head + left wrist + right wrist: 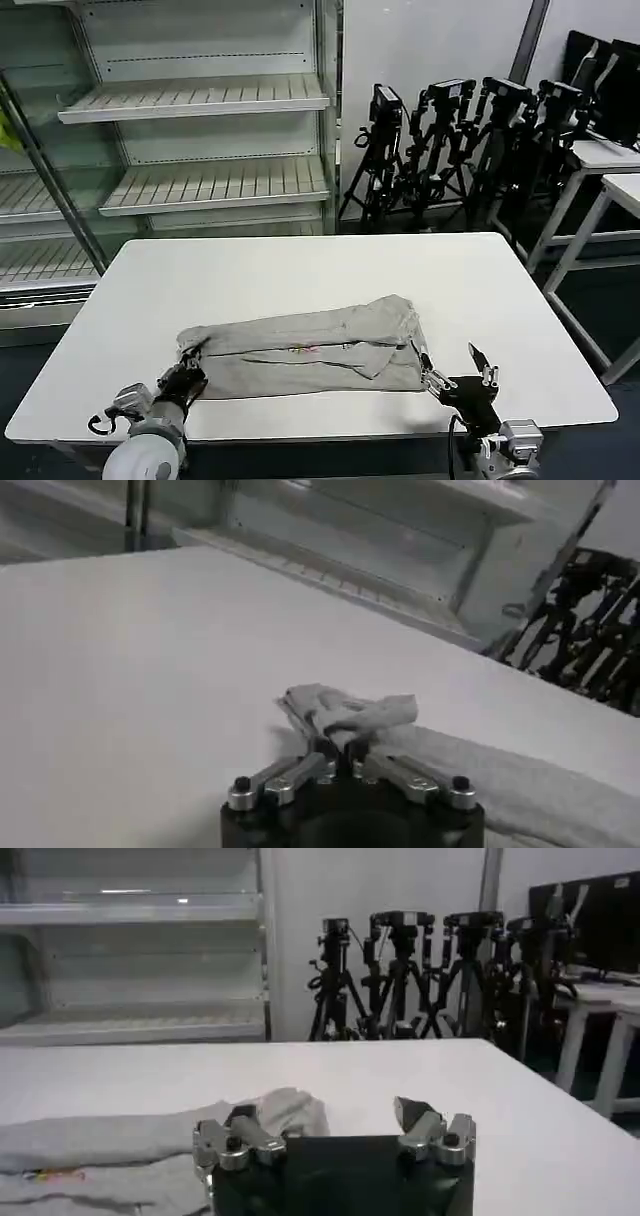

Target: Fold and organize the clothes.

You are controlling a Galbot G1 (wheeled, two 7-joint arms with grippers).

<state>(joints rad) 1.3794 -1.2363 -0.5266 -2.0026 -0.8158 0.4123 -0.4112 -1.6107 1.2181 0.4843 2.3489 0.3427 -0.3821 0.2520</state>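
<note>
On the white rectangular bench point(300, 270), the light grey cotton shirt point(310, 350) lies folded into a long, rumpled band near the front edge. Its long axis runs across the bench from the robot's left to its right, and a small multicolour print point(304, 349) shows on its upper face about midway along.

At the shirt's left end, the left gripper point(190, 372) is raised a little above the bench surface, its fingers pinched together on a bunched fold of the grey fabric; the left wrist view shows the cloth puckered up right at the fingertips point(338, 748).

At the right end, the right gripper point(455, 370) hovers well above the bench near the shirt's bulkier, folded-over corner, its jaws spread wide with nothing between them; one finger point(238, 1126) is on the side toward the cloth, the other point(418, 1118) stands out over bare bench.

Behind the bench, empty white slatted shelves point(200, 100) stand at the left, and a row of black camera tripods point(460, 140) at the right, beside white side tables point(610, 170).
</note>
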